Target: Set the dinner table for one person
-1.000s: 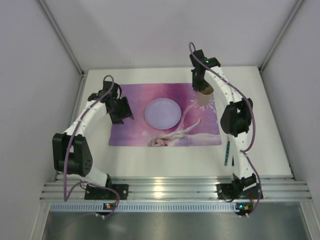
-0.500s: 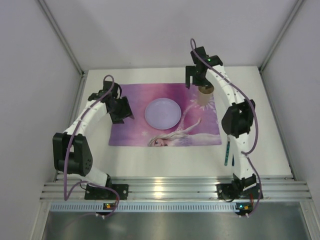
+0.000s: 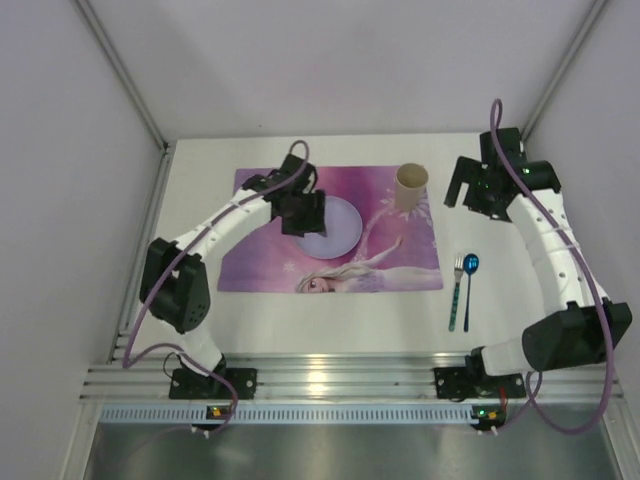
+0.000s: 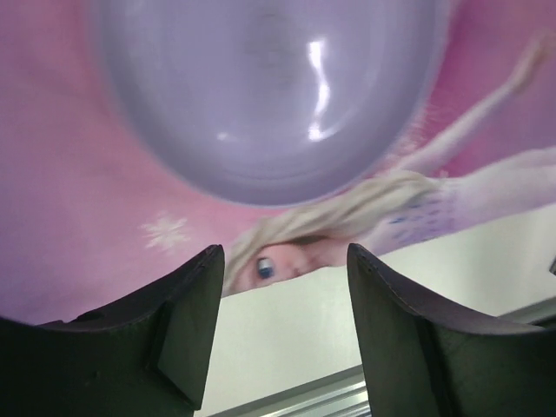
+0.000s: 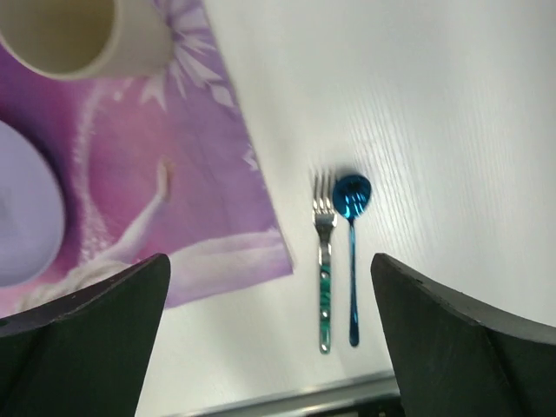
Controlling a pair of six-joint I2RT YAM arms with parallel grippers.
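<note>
Top external view: the table point(image 3: 520, 310), flat matte white, lies under both arms, its longer side seemingly running left to right along the ribbed metal rail point(image 3: 350, 378) at the near edge. Left gripper point(image 4: 282, 334) hangs half open and empty over the glossy round plate point(image 3: 338, 238) on the mat point(image 3: 260, 262). Right gripper point(image 5: 274, 347), spread wide and empty, hovers above bare table right of the cup point(image 3: 411, 186), beyond fork point(image 3: 455, 297) and spoon point(image 3: 468, 290).

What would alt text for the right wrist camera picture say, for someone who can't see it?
A fork and a blue spoon lie side by side on the white table, beside a purple placemat carrying a cup and a plate. The right gripper hangs open and empty, its dark fingers framing the view.
</note>
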